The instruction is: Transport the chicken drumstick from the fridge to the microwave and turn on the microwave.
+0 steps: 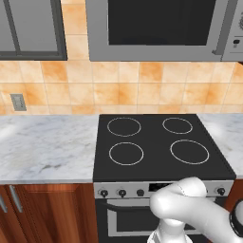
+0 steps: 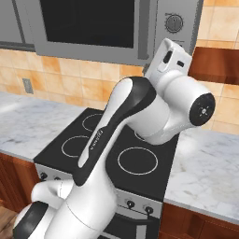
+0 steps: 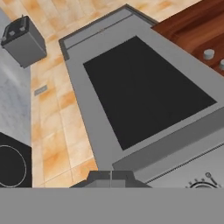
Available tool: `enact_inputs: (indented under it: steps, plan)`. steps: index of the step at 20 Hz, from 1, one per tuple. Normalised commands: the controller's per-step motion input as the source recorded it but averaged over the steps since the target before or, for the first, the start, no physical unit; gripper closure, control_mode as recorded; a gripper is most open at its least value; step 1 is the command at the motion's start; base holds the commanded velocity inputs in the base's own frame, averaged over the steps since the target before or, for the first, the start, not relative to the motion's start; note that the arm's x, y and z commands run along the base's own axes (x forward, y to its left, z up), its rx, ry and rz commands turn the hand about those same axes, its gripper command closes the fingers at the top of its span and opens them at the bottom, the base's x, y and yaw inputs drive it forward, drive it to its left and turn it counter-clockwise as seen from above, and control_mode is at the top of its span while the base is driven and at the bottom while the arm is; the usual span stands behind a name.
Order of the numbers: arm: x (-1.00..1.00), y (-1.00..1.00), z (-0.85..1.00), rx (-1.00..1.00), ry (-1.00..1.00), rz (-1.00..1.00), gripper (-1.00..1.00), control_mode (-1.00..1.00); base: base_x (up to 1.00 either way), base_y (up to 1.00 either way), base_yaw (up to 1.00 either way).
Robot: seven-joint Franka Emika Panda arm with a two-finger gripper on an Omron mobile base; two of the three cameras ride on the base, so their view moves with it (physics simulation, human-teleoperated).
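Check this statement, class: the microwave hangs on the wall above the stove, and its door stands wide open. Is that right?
Not quite. The microwave does hang above the stove, but its door is closed, not open: the dark window sits flush in its grey frame. The left base view shows this, and the hand view agrees.

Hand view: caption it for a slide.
Shut gripper faces the closed microwave door, above the stove.

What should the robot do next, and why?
Probably nudge the shut pincer toward the dial on the microwave. The microwave door already looks closed, the pincer seems empty, and the hand points up at the microwave front, so starting it seems left.
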Motion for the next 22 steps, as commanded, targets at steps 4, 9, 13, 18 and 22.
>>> enact_inputs:
  steps: [4, 9, 13, 18, 22]
  plan:
    - [0.31, -0.06, 0.04, 0.00, -0.04, 0.00, 1.00, -1.00, 0.00, 0.00, 0.00]
    - [0.22, -0.03, 0.11, 0.00, -0.05, 0.00, 1.00, -1.00, 0.00, 0.00, 0.00]
    - [0.25, 0.00, 0.06, -0.01, -0.04, 0.00, 1.00, -1.00, 0.00, 0.00, 0.00]
    - [0.23, 0.00, 0.01, 0.00, -0.03, 0.00, 1.00, -1.00, 0.00, 0.00, 0.00]
    - [0.25, 0.00, 0.03, 0.00, -0.03, 0.00, 1.00, -1.00, 0.00, 0.00, 0.00]
